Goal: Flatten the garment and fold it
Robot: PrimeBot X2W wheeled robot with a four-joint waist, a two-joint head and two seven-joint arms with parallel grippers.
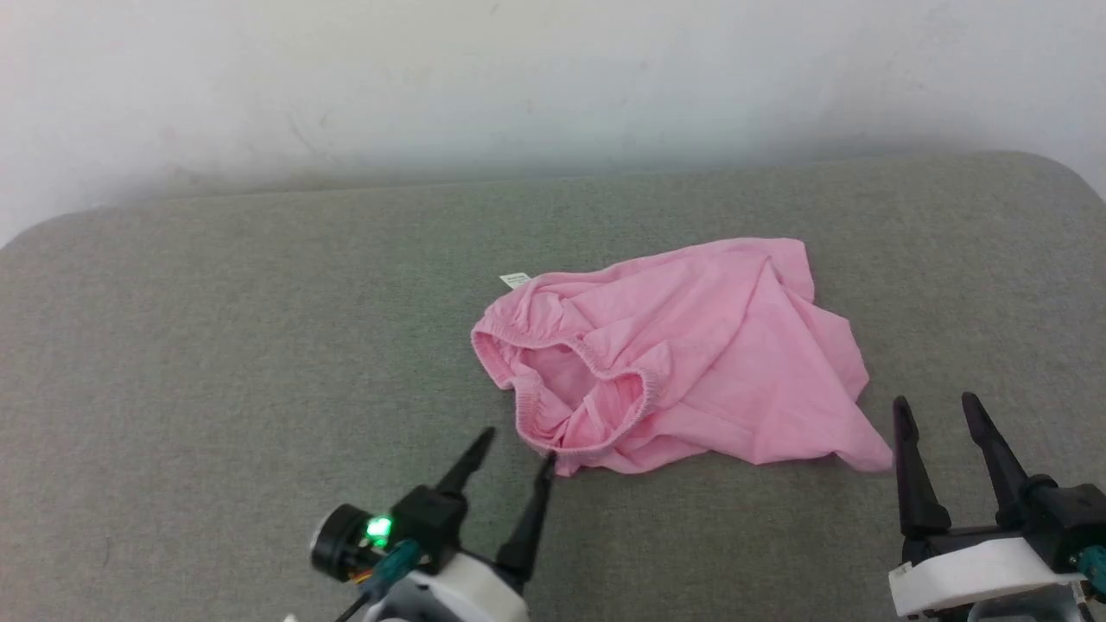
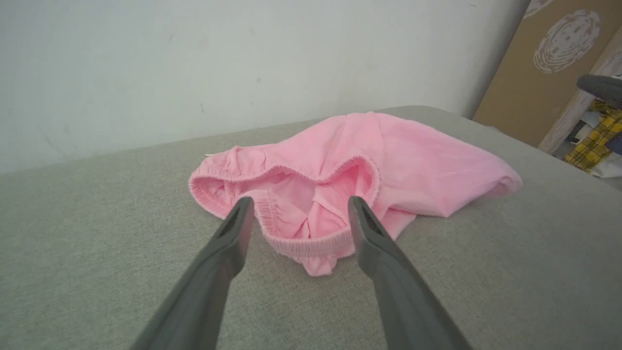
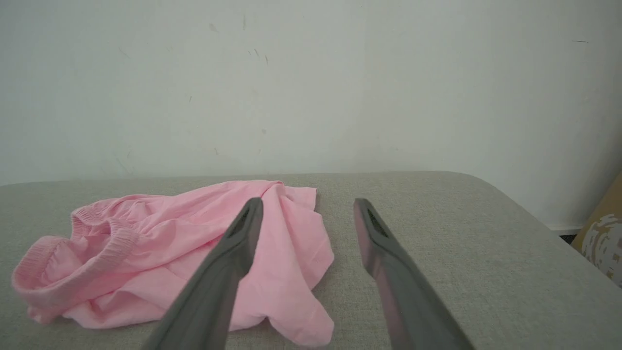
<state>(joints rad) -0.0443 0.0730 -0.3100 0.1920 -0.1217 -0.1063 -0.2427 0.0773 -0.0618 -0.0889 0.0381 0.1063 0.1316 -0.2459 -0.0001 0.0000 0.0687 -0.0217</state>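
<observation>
Light pink shorts, the garment, lie crumpled ahead of both sets of fingers, long axis running across from the left gripper's side to the right gripper's side. The gathered waistband gapes open towards the left gripper, and the loose leg fabric trails away towards the right gripper. A small white label pokes out beyond the waistband on its far side. The left gripper angles in low, fingers spread apart and holding nothing; one tip sits right at the waistband's near edge, and contact cannot be made out. The right gripper points straight ahead, fingers also apart and empty, a corner of the fabric just beside its inner finger. Everything rests on a grey woven cushion against a plain white wall.
</observation>
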